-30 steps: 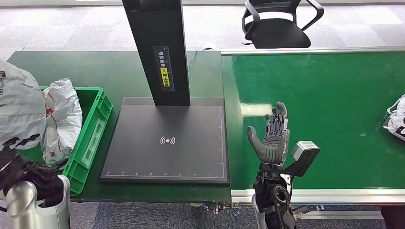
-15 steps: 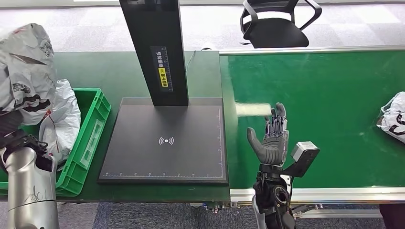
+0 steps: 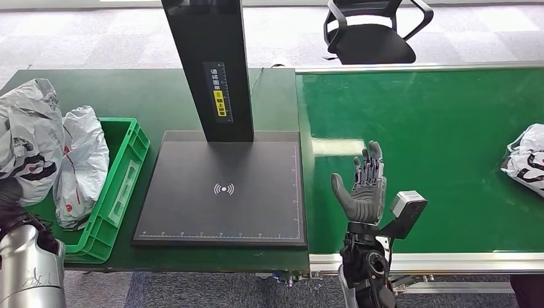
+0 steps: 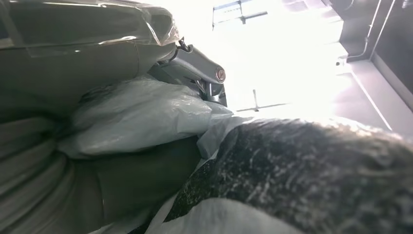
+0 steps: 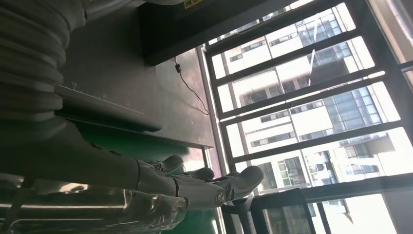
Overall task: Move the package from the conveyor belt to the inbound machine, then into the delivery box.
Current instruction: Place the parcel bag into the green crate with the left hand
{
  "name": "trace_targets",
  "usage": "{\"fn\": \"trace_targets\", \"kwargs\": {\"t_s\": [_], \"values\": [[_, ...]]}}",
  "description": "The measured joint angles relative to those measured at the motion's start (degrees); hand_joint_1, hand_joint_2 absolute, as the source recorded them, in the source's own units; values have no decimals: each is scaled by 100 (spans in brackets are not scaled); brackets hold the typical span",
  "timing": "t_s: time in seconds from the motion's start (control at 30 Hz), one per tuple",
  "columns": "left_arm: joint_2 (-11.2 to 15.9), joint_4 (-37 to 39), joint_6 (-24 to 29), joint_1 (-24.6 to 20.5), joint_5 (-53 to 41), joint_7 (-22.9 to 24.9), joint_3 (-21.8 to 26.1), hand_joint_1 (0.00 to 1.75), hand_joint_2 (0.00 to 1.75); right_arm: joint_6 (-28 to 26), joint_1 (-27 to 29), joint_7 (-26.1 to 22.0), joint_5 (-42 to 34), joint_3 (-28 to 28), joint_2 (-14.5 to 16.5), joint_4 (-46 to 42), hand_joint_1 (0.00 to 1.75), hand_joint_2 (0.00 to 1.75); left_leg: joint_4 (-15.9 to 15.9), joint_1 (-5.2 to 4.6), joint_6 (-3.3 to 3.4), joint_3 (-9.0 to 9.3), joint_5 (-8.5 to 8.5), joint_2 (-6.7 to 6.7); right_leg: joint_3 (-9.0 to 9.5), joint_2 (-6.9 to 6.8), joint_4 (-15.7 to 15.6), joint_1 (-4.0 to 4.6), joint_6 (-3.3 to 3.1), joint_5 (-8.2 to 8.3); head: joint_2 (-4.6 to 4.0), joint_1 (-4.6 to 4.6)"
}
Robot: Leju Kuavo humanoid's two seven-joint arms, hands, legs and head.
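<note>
My left hand (image 3: 15,206) grips a crumpled grey-white package (image 3: 27,138) from below, at the far left, above the left side of the green delivery box (image 3: 126,174). In the left wrist view the package (image 4: 139,112) presses close against the camera and hides some of the fingers. My right hand (image 3: 364,187) stands upright and open, holding nothing, over the near left corner of the green conveyor belt (image 3: 436,122); its fingers (image 5: 209,184) are spread. The inbound machine's black plate (image 3: 221,212) lies bare between box and belt.
A second white package (image 3: 85,160) lies inside the green box. Another package (image 3: 527,159) lies at the belt's right edge. The machine's black column (image 3: 208,64) rises behind the plate. A black office chair (image 3: 375,32) stands beyond the table.
My left arm swung the package up, then brought it down again beside the green box. The package at the belt's right edge has crept slightly left. My right hand has stayed put.
</note>
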Motion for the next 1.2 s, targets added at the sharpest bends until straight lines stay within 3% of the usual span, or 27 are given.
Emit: {"fn": "trace_targets", "kwargs": {"t_s": [0.03,0.13,0.17,1.2], "values": [[10,21,4,0,-35,5,20,166,175,1,-4,0,-2,1,0,15,0,175,0,0,0,0,0,0,0,0,0,0,0,0,0,0],[23,57,14,1,-143,35,44,35,175,2,-8,-1,-7,5,0,54,0,175,0,0,0,0,0,0,0,0,0,0,0,0,0,0],[23,61,11,1,-166,41,48,0,175,2,-10,-2,-9,8,0,67,0,175,0,0,0,0,0,0,0,0,0,0,0,0,0,0],[-231,-595,-361,110,-67,57,-177,0,175,-21,-8,-45,-44,9,0,163,0,175,0,0,0,3,0,1,0,1,0,0,0,0,0,0]]}}
